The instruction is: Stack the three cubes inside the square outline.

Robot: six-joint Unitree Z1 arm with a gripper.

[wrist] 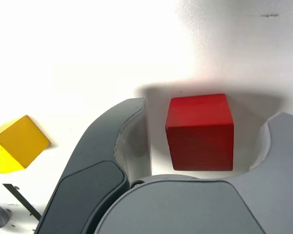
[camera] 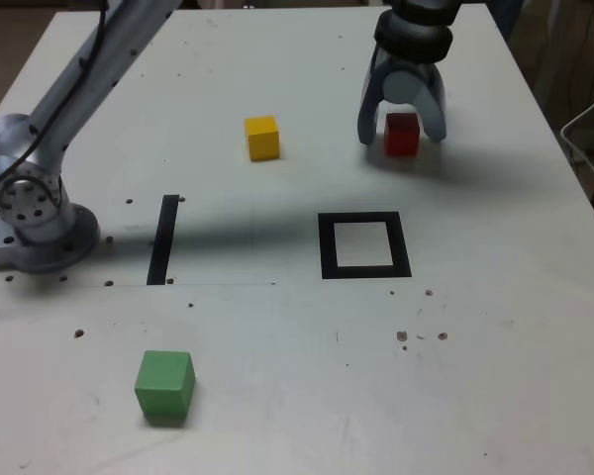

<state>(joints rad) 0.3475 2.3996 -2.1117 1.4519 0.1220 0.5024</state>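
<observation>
While straddling the red cube (camera: pixel 401 134), the gripper (camera: pixel 402 127) is standing partly open, gaps showing both sides | centring before squeezing; square outline (camera: pixel 364 245) is lying at six o'clock

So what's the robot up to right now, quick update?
Hand down around the red cube, a gap either side, not gripping yet. Square outline empty. Yellow cube and green cube sit apart on the table. Nothing in the way.
</observation>
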